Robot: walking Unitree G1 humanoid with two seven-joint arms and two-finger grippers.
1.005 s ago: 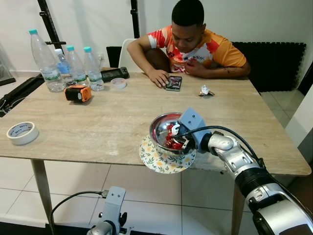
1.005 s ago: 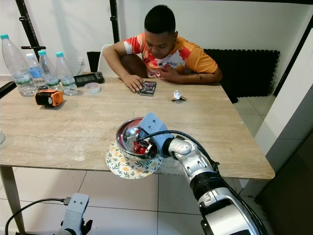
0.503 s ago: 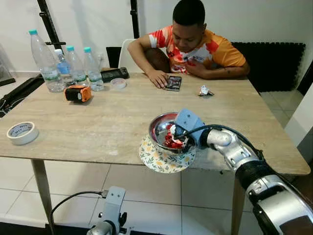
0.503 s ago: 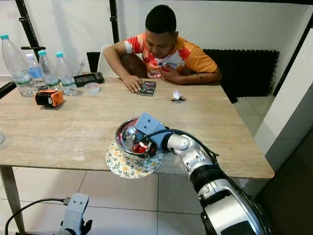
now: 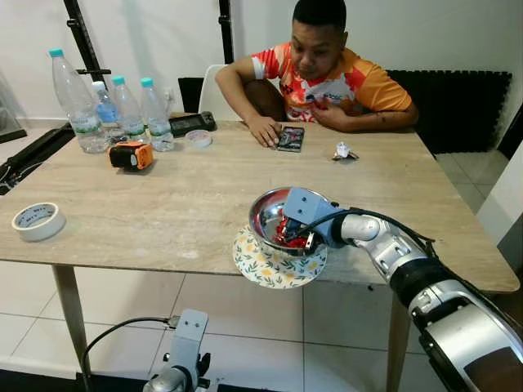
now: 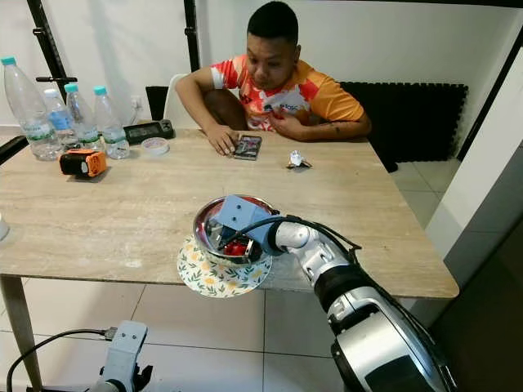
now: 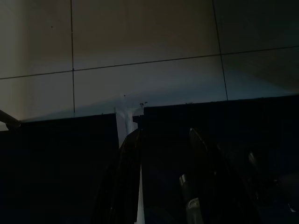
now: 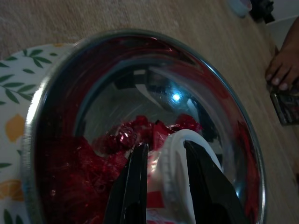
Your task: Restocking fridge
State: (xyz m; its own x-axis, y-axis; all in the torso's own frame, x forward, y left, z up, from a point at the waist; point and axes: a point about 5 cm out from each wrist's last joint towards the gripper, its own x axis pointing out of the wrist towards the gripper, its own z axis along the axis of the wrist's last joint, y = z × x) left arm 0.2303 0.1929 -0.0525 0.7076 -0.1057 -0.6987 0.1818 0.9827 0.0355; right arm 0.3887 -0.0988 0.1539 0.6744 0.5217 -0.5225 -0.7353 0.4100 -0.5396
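My right claw [image 8: 161,186], in the steel bowl [image 5: 263,214] at lower centre of the worktop [image 5: 163,204], straddles a white tub [image 8: 175,154] among red wrappers, fingers [image 8: 135,186] not yet closed, so I should squeeze squarely before lifting.

The right gripper [image 6: 233,238] reaches down into a shiny steel bowl [image 6: 206,224] holding red-wrapped items [image 6: 235,247], the bowl sitting on a leaf-patterned plate [image 6: 204,279] at the near edge of the wooden surface [image 6: 147,204]. Across it, a person [image 6: 278,82] in an orange shirt leans beside a phone [image 6: 247,147]. Water bottles [image 6: 61,114] stand at the far left.
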